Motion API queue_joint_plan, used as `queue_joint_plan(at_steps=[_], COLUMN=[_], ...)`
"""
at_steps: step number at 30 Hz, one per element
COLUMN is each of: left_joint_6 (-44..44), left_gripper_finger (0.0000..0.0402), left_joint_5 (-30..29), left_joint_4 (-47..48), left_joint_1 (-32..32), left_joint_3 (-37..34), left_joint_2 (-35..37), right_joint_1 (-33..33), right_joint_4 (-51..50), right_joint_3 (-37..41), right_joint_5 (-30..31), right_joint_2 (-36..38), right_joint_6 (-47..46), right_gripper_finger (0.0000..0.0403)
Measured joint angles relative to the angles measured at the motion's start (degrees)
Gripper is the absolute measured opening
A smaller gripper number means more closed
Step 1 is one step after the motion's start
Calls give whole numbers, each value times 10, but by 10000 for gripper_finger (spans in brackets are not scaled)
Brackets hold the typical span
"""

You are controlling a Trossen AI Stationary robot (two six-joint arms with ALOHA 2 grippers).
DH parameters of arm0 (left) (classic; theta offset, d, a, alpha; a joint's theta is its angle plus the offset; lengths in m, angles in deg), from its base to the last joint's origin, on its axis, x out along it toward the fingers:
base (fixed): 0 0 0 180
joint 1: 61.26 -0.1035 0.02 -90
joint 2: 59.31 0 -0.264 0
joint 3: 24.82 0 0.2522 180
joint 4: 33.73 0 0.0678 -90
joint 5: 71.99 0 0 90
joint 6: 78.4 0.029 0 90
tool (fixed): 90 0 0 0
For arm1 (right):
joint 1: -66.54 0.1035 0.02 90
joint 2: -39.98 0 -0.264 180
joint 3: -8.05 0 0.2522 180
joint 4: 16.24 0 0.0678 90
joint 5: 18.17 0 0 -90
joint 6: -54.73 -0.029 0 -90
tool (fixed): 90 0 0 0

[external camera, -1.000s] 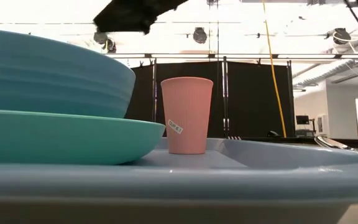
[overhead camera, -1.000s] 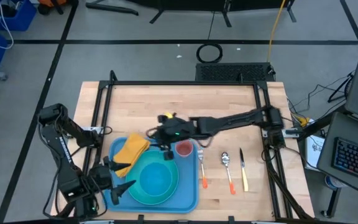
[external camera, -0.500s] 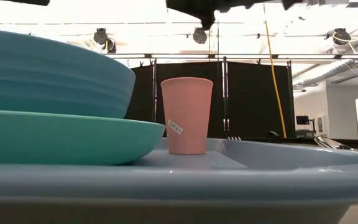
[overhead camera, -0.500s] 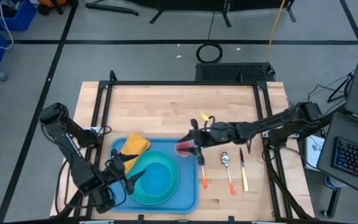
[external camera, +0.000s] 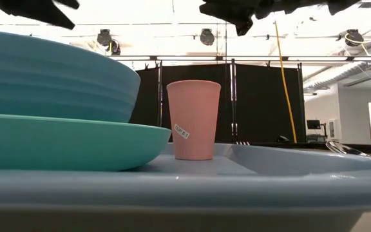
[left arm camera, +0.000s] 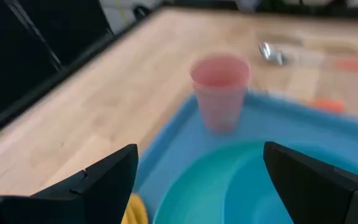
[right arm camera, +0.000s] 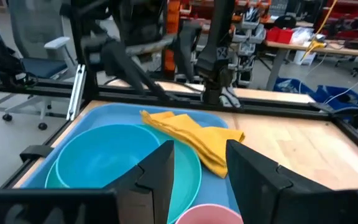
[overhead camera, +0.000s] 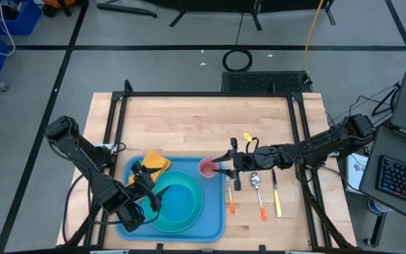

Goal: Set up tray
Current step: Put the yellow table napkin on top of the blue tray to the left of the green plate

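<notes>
Tray (overhead camera: 213, 226) lower centre, holding bowl, plate, napkin, cup (overhead camera: 207, 168). Right gripper (overhead camera: 225, 166) beside cup, part open, empty; left gripper (overhead camera: 149, 200) wide, empty. Cutlery (overhead camera: 261, 194) likely next.

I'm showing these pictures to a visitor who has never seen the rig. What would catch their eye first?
Probably the light-blue tray at the table's near edge, carrying a blue bowl stacked on a teal plate, a pink cup in its far right corner and a yellow cloth at its far left. Next, the two dark arms: the left gripper, open, over the bowl, and the right gripper, empty, beside the cup.
</notes>
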Motion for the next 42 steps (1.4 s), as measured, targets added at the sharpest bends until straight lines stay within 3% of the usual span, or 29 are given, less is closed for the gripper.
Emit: queue_joint_plan(at_steps=[7, 12, 16, 27, 36, 42], left_joint_6=[56, 30, 3, 130, 144, 68], left_gripper_finger=[351, 351, 351, 351, 351, 351], left_joint_5=[123, 181, 190, 257, 239, 261], left_joint_4=[5, 4, -27, -282, -311, -244], left_joint_1=[1, 2, 8, 16, 34, 35], left_joint_3=[0, -20, -48, -125, -125, -125], left_joint_2=[0, 0, 0, 0, 0, 0], right_joint_1=[-1, -1, 0, -4, -4, -4], right_joint_4=[-6, -14, -14, -13, -13, -13], right_joint_3=[0, 0, 0, 0, 0, 0], right_joint_5=[0, 0, 0, -1, -1, -1], right_joint_2=[2, 2, 2, 2, 2, 2], right_joint_6=[-9, -23, -20, -19, -19, -19], right_gripper_finger=[134, 134, 134, 134, 134, 134])
